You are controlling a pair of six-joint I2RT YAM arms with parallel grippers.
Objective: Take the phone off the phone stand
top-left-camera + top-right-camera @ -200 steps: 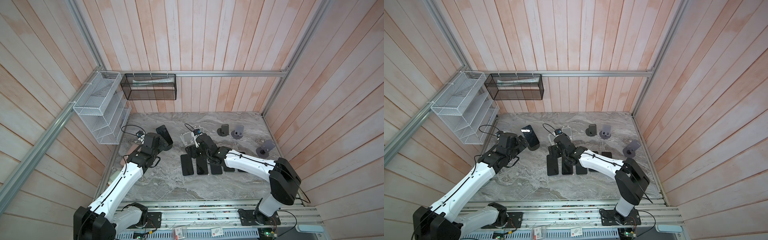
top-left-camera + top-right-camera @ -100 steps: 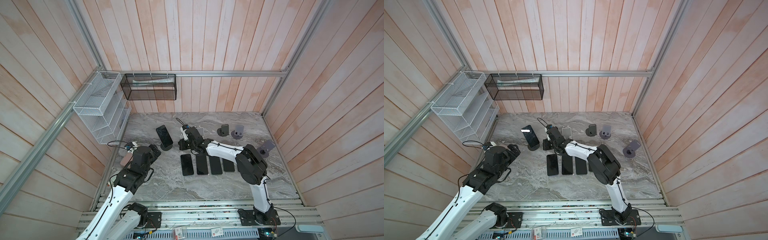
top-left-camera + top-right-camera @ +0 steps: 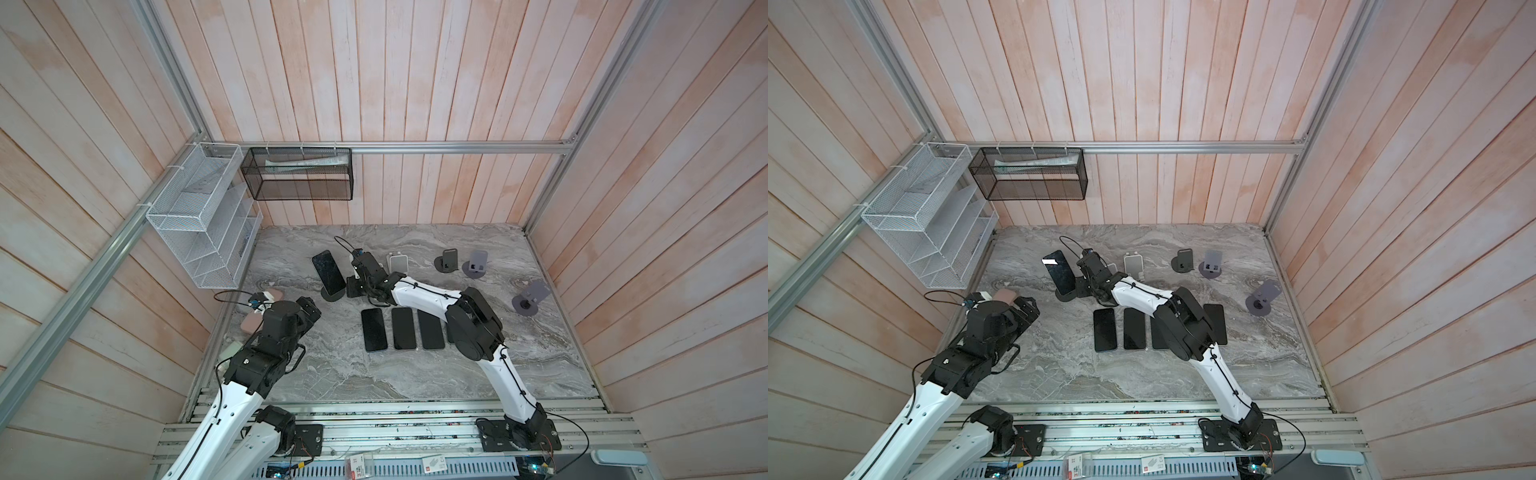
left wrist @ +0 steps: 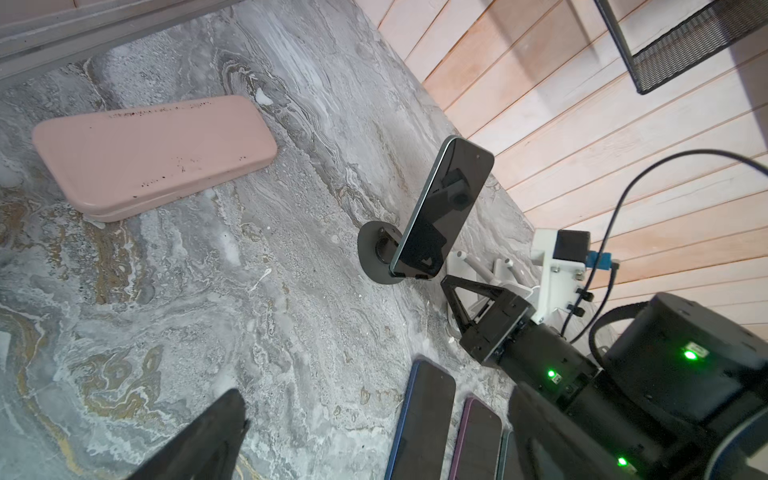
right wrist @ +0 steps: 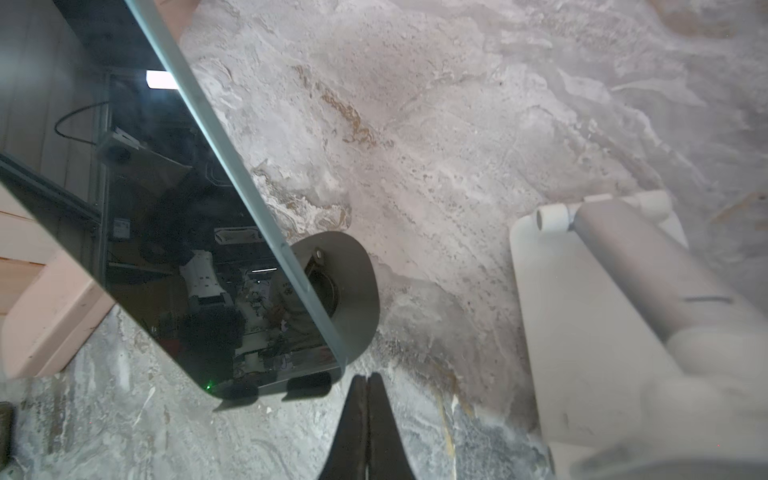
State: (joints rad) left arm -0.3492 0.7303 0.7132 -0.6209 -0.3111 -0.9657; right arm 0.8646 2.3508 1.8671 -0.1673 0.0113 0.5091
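Now the phone leans upright in its phone stand, and neither arm has hold of it.
The right fingers are pressed tightly together with nothing between them. Their tips sit low over the bench, just beside the stand's round dark base and near the phone's lower corner, but apart from both. The left fingers are spread wide and empty, well back from the stand toward the bench's left edge, near a pink case. A row of dark phones lies flat in front of the stand. A white stand sits beside the right fingers.
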